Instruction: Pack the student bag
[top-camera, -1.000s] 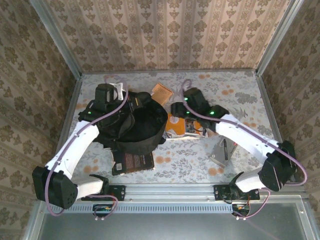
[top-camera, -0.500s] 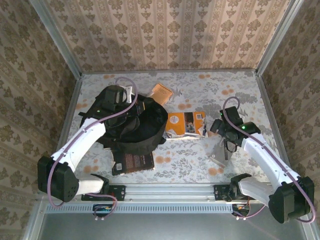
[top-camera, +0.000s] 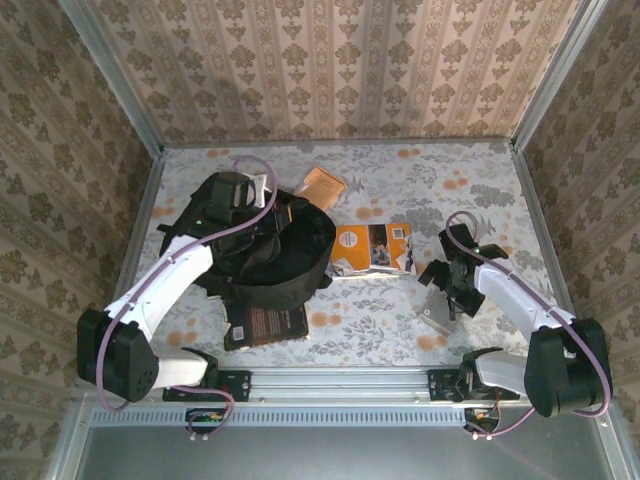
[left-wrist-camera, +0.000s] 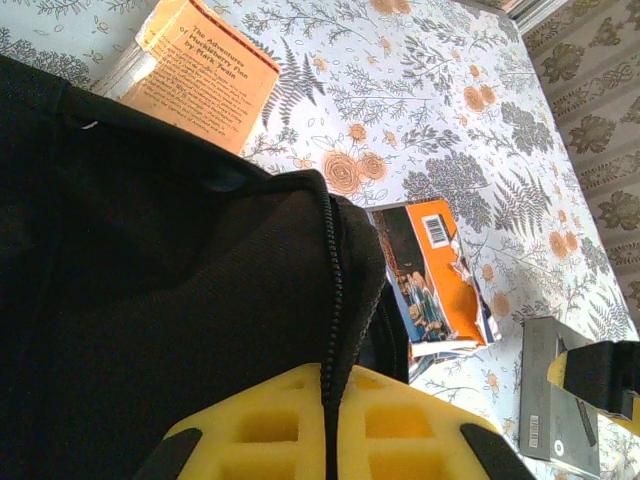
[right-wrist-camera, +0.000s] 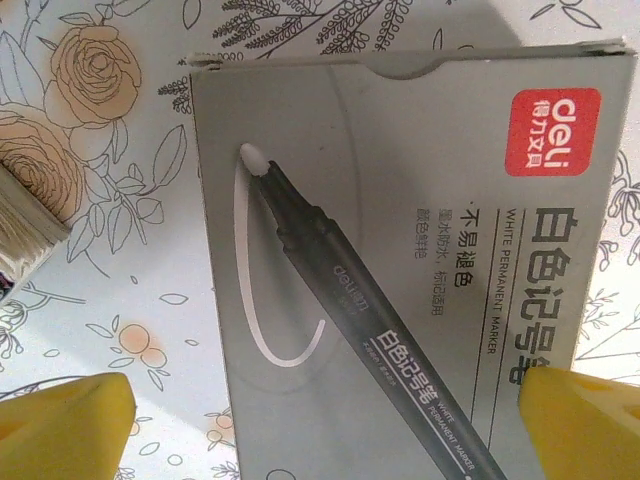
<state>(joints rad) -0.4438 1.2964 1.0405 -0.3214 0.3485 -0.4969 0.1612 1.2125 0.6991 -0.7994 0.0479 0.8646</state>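
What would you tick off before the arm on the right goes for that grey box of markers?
1. Right gripper open: ok.
2. Marker box directly beneath that gripper: ok, by the right wrist view.
3. Box narrow enough for the open gripper: cannot tell.
4. Left gripper shut on the student bag at its zip edge: ok.
5. Bag mouth open wide enough for the box: cannot tell.
6. Straight path from box to bag: not ok, an orange book lies between them; lifting over it would probably do.
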